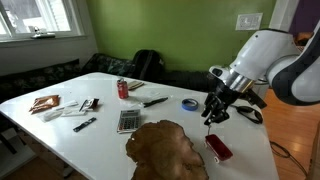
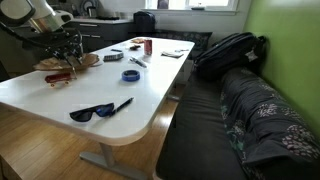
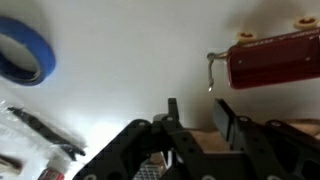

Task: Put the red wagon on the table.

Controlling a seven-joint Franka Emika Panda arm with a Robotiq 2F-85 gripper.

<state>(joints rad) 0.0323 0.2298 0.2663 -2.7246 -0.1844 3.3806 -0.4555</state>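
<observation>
In an exterior view I see the red wagon [image 1: 218,148] lying flat on the white table [image 1: 100,135], just beside the edge of the brown wooden slab [image 1: 165,150]. My gripper [image 1: 214,110] hangs above the wagon and apart from it, with nothing in its fingers. A blue tape roll [image 1: 189,104] lies beyond the wagon, and a red-and-white soda can [image 1: 123,89] stands well apart from it, farther across the table.

In an exterior view from the far end of the table [image 2: 150,95], the wagon [image 2: 60,77] is a small red shape on the tabletop with the gripper [image 2: 67,46] over it, not touching. Dark sunglasses [image 2: 92,112] and a black pen [image 2: 122,104] lie well apart from the wagon, nearer the camera.

In the wrist view the wagon [image 3: 275,60] rests on the white surface, clear of the gripper [image 3: 196,108]; the jaws stand spread apart and empty. The tape roll [image 3: 22,50] sits well apart from the wagon at the opposite edge of the picture
</observation>
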